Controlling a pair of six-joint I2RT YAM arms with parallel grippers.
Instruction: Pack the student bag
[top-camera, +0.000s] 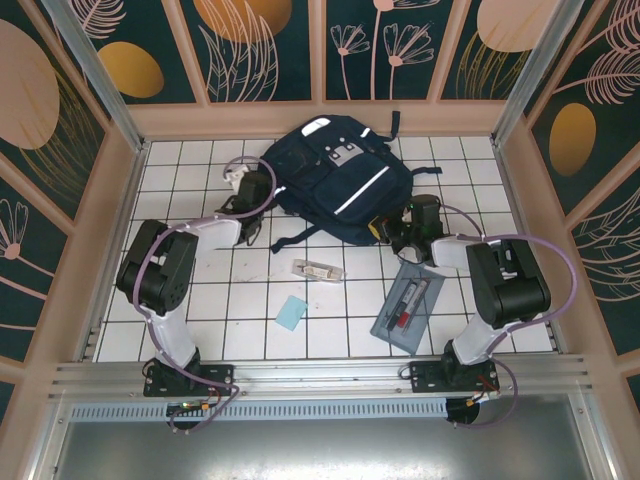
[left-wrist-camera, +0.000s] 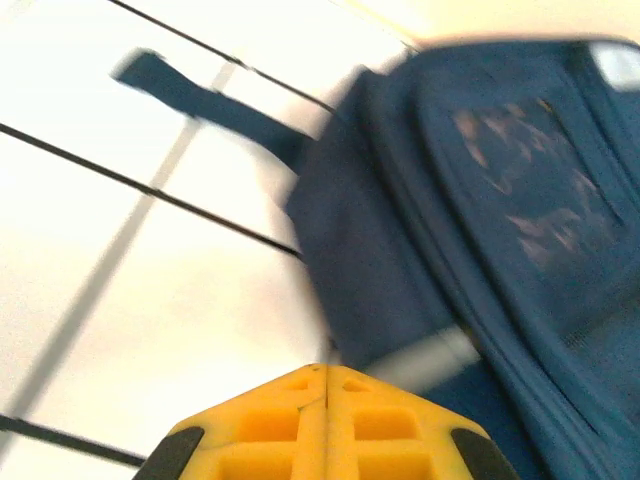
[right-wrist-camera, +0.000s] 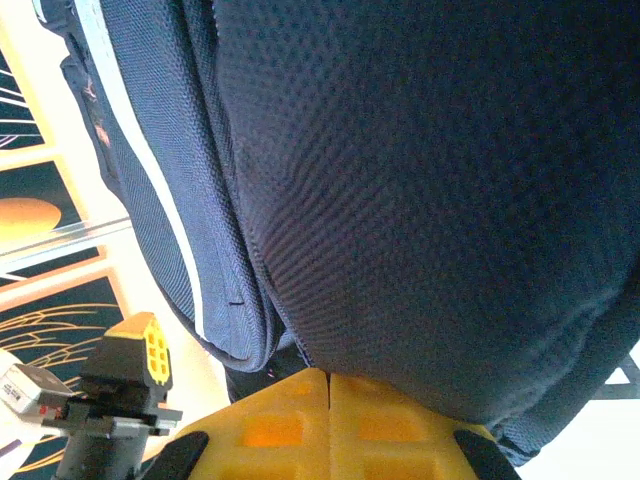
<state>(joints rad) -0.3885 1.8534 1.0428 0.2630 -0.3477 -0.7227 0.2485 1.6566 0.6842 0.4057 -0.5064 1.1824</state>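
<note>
The student bag (top-camera: 335, 180), navy blue with white stripes, lies flat at the back middle of the tiled table. My left gripper (top-camera: 258, 190) is at its left side. In the left wrist view the left gripper (left-wrist-camera: 326, 372) is shut and empty over white tile, with the blurred bag (left-wrist-camera: 480, 200) to its right and a dark strap (left-wrist-camera: 200, 95) ahead. My right gripper (top-camera: 385, 232) is at the bag's near right corner. There the right gripper (right-wrist-camera: 328, 375) is shut, its tips against the bag's mesh fabric (right-wrist-camera: 430, 200); I cannot tell if any fabric is pinched.
A flat grey transparent pencil case (top-camera: 408, 305) with pens lies by the right arm. A small clear item (top-camera: 318, 270) and a light blue square (top-camera: 292, 313) lie on the tiles in front of the bag. Patterned walls close in the table.
</note>
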